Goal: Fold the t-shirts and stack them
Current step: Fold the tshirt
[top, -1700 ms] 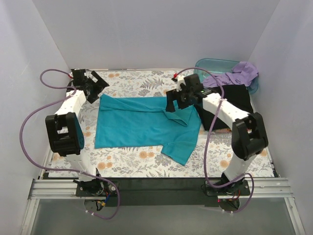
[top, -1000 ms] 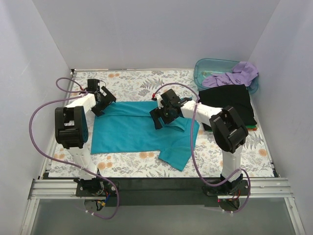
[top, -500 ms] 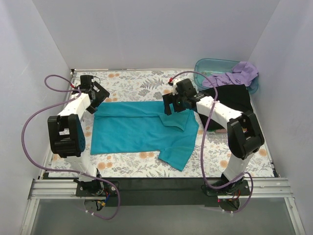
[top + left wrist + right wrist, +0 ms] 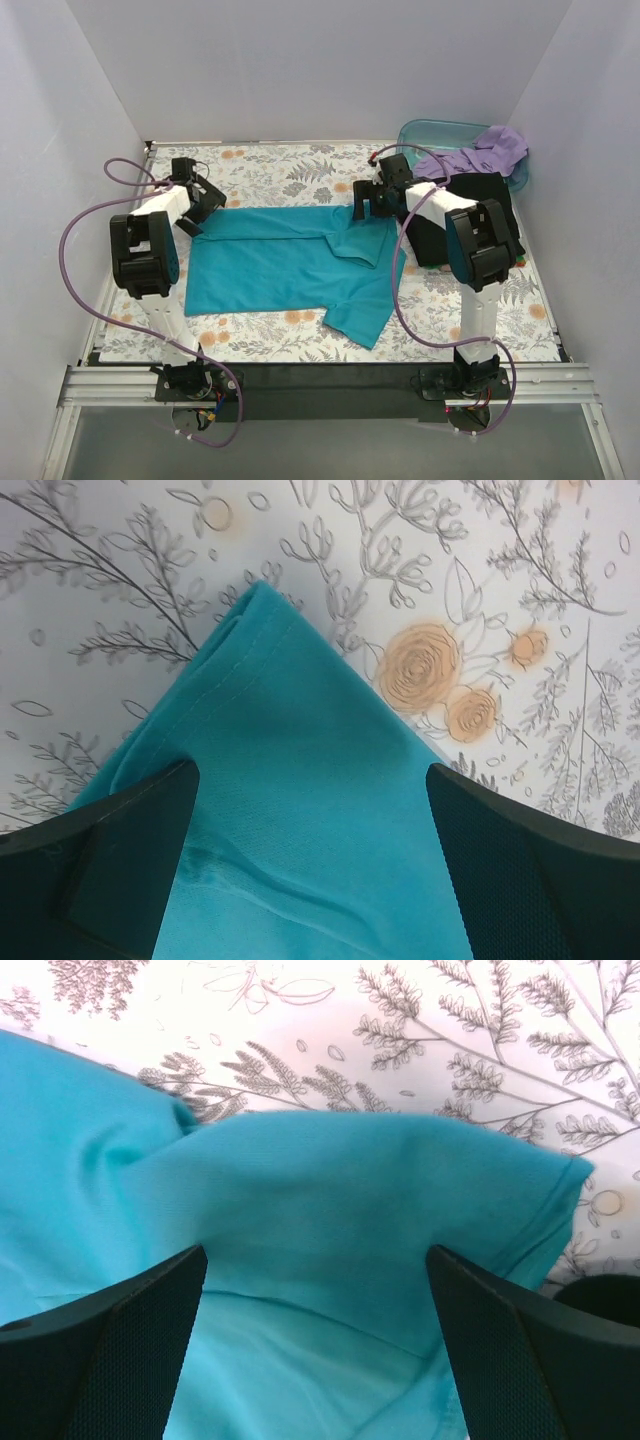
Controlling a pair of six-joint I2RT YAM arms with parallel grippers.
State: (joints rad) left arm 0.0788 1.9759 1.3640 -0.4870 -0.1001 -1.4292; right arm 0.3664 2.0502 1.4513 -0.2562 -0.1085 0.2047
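Observation:
The teal t-shirt (image 4: pixel 285 265) lies folded in half on the floral table, one sleeve end trailing toward the near right. My left gripper (image 4: pixel 203 207) stands open over its far left corner (image 4: pixel 262 630), fingers (image 4: pixel 100 870) wide apart above the cloth. At the far right corner (image 4: pixel 540 1185) my right gripper (image 4: pixel 370 207) is open too, its fingers (image 4: pixel 530 1350) straddling the fabric without pinching it. To the right lies the black t-shirt (image 4: pixel 485 215). The lavender t-shirt (image 4: pixel 478 155) hangs over the tub's rim.
A translucent blue-green tub (image 4: pixel 435 135) stands at the back right corner. White walls close in the table (image 4: pixel 290 170) on three sides. Purple cables loop out from both arms. Black cloth (image 4: pixel 605 1295) shows at the lower right of the right wrist view.

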